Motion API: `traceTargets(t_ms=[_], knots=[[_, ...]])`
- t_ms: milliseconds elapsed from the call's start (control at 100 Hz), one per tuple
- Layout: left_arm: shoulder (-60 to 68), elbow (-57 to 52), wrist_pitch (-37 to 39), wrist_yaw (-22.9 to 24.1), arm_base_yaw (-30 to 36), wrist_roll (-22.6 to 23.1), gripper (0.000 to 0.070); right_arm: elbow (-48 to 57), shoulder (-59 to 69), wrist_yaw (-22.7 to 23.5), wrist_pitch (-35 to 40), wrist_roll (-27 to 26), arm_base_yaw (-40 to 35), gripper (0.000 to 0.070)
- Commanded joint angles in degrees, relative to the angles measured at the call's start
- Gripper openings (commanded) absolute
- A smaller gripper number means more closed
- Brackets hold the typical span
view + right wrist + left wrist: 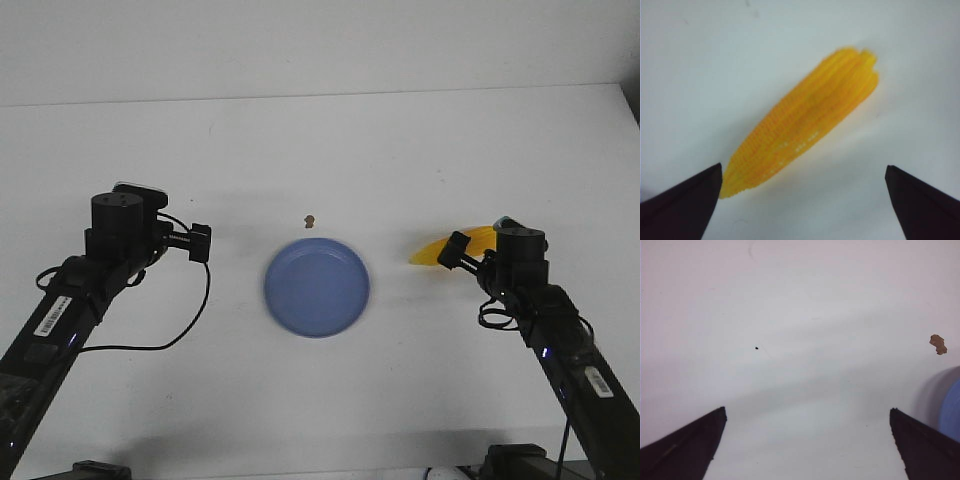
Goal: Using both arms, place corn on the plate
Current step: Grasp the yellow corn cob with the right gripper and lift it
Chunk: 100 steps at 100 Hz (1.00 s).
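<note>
Right gripper (802,205) spread wide, unloaded, above corn (802,127) on table; left gripper (807,445) likewise spread, beside plate (317,288)

Left tool (807,445) jaws wide apart; right tool (802,200) likewise, hanging lower.
</note>
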State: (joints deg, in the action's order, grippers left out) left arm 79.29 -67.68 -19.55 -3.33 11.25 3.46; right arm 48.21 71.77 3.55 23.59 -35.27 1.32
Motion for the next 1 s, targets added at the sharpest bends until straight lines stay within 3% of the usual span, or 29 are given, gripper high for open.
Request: traceTargets(t_ms=[0, 290, 990], knots=[[0.81, -0.63, 0.28, -0.11, 0.02, 0.13, 0.07, 1.79, 1.92, 0.09, -1.09, -2.38, -0.37, 0.07], [0.81, -0.63, 0.24, -0.66, 0.02, -0.09, 0.07, 3.65, 6.12, 0.09, -5.25, -5.7, -0.66, 0.07], [0.81, -0.61, -0.22, -1.2, 0.07, -0.7, 0.07, 3.65, 14.69, 2.4, -10.88, -6.78, 1.68, 0.07]])
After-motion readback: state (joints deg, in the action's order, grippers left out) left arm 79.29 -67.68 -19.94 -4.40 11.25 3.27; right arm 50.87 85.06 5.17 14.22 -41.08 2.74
